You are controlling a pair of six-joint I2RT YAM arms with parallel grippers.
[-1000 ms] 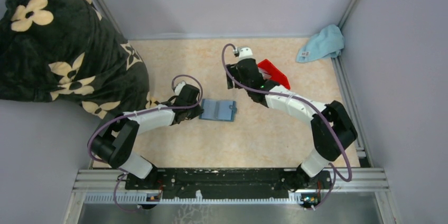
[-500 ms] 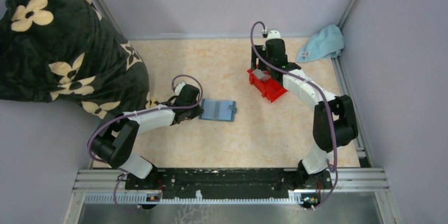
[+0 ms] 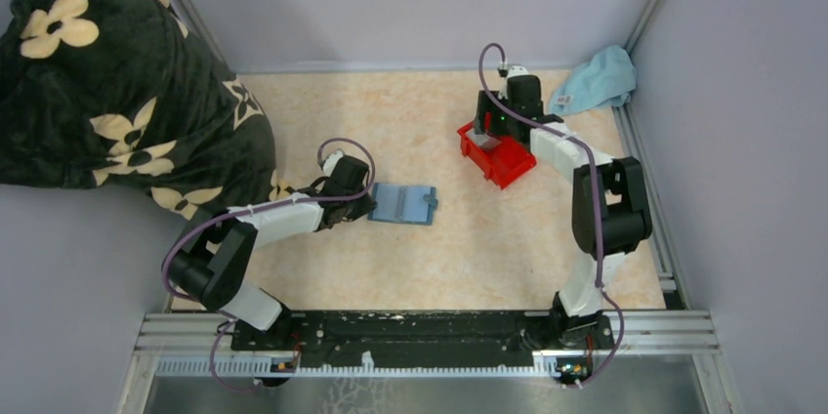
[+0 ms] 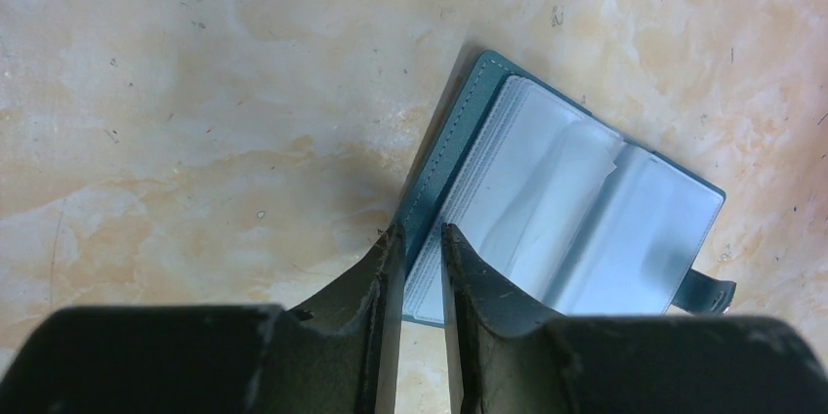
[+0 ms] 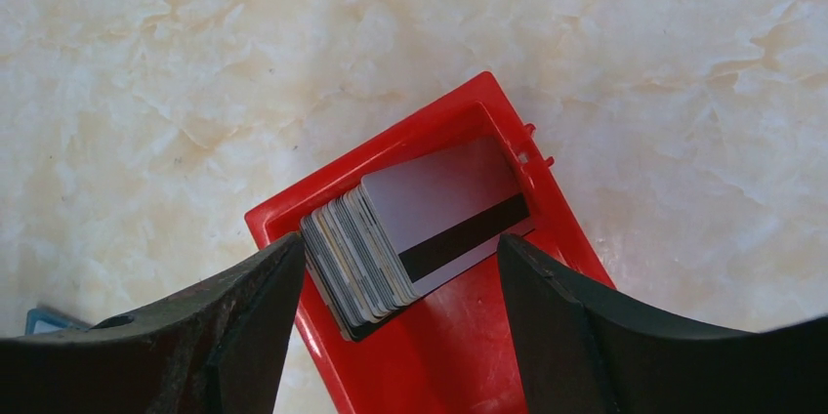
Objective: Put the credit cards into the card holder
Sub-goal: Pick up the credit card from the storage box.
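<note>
**Operator:** Where is the wallet?

**Spotter:** Your teal folding card holder (image 3: 402, 203) lies open and flat on the beige marbled table (image 3: 391, 121), just left of centre in the overhead frame. Its clear plastic sleeves face up, and its snap tab is at the right end.

**Operator:** And my left hand?

**Spotter:** Your left gripper (image 4: 418, 272) comes in from the bottom of its wrist frame with the jaws drawn to a narrow gap. The lower left corner of the card holder runs between them, so you are pinching it there.

**Operator:** The cards?

**Spotter:** The stack of grey-silver credit cards (image 5: 430, 214) leans fanned in the upper end of the red plastic bin (image 5: 459, 365), in the middle of the right wrist frame. The front card shows a dark magnetic stripe. In the overhead frame the bin sits right of centre, toward the top, well apart from the card holder.

**Operator:** My right hand?

**Spotter:** Your right gripper (image 5: 400, 253) hangs over the bin with its jaws spread wide, one finger on each side of the stack. It grasps nothing. I cannot tell whether the fingers touch the bin's rim.

**Operator:** Anything else?

**Spotter:** A crumpled light blue cloth (image 3: 596, 80) lies in the upper right corner. A dark flower-printed blanket (image 3: 98, 72) fills the upper left.
</note>
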